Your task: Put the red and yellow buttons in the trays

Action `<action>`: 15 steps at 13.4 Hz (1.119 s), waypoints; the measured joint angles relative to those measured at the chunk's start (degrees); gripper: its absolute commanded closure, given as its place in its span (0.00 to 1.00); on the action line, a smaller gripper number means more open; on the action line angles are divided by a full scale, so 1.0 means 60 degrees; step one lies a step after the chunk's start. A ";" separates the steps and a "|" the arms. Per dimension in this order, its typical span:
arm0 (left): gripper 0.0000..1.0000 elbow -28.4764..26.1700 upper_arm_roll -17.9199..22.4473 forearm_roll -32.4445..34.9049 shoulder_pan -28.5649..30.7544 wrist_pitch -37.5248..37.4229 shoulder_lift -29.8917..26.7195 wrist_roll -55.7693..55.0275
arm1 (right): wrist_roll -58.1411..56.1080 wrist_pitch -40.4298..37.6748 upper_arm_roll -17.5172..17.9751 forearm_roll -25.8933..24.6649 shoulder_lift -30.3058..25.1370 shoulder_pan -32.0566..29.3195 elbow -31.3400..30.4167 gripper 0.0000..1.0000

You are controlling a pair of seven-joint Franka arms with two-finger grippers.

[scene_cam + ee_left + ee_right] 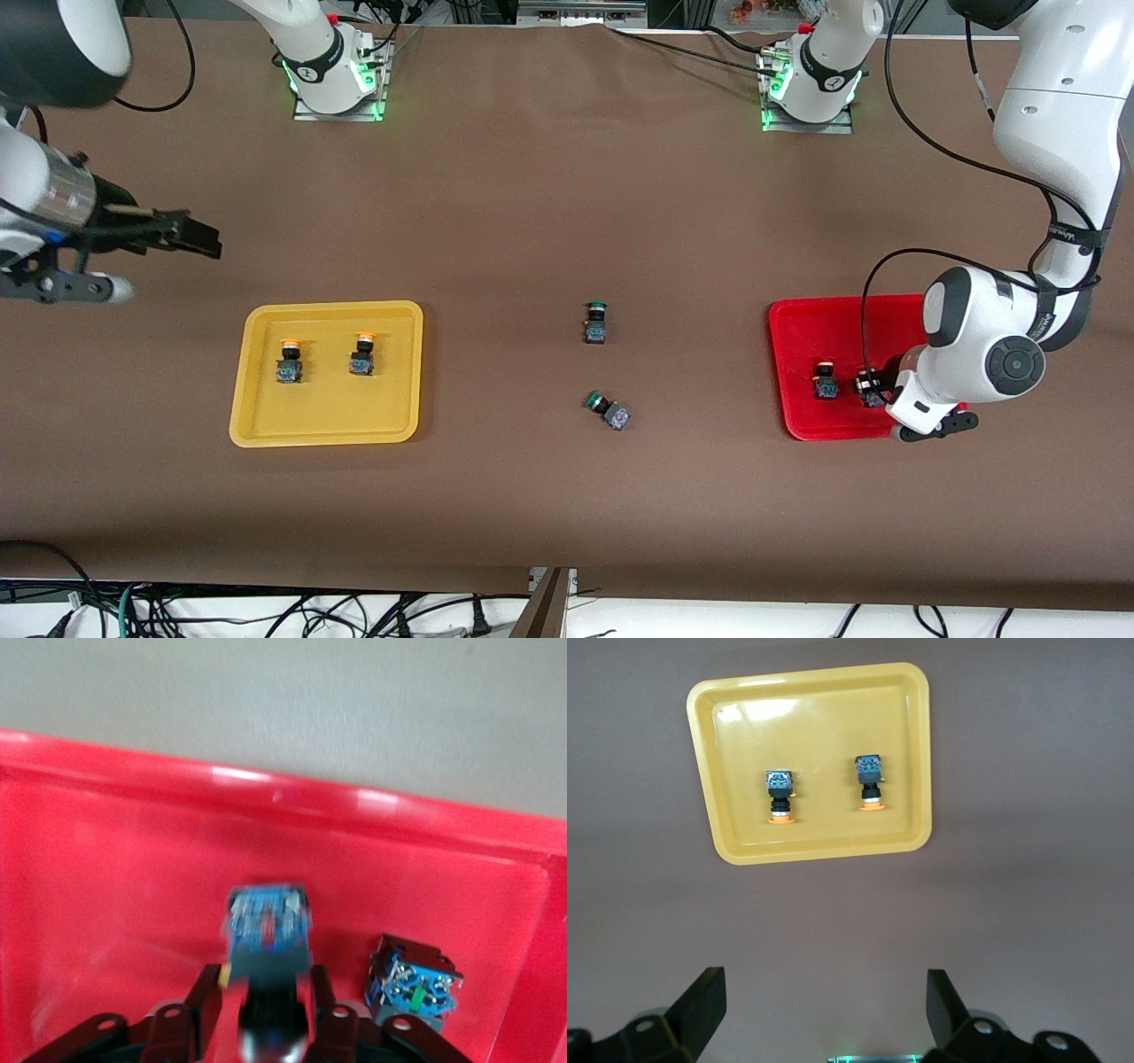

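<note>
Buttons nearly all sorted — both yellow-orange ones (289, 360) (362, 353) are sitting in the yellow tray (257, 416), lying well apart from each other. The right gripper (824, 1005) is hanging over bare table toward the right arm's end, fingers spread wide with nothing between them; that arm is moving, and the yellow tray is lying well clear of its fingertips in the right wrist view.

The left gripper (264, 1014) is reaching down into the red tray (802, 328), its fingers opening around the black body of a red button (266, 935), blue-grey base pointing away from the wrist. The other red button (413, 986) is resting on the tray floor just beside the gripper, not touching it. Cannot tell whether the button being released is already touching the tray floor.

Judging from this, three are placed and the fourth is just being released. Two green-capped switches (596, 322) (608, 410) are lying on the table between the trays — not part of the job.
</note>
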 measured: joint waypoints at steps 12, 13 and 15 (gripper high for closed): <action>0.00 0.3482 -0.1200 -0.0911 -0.0190 -0.6143 -0.3746 0.0132 | -0.2069 -0.0482 0.0568 -0.0077 -0.1534 -0.1293 -0.0782 0.00; 0.00 0.3336 -0.0949 -0.1044 -0.0462 -0.6470 -0.4163 0.0463 | -0.2072 -0.0479 0.0568 -0.0078 -0.1471 -0.1295 -0.0760 0.00; 0.00 0.2296 0.0616 -0.1742 -0.1782 -0.6713 -0.5332 0.1471 | -0.2074 -0.0478 0.0566 -0.0078 -0.1390 -0.1309 -0.0739 0.00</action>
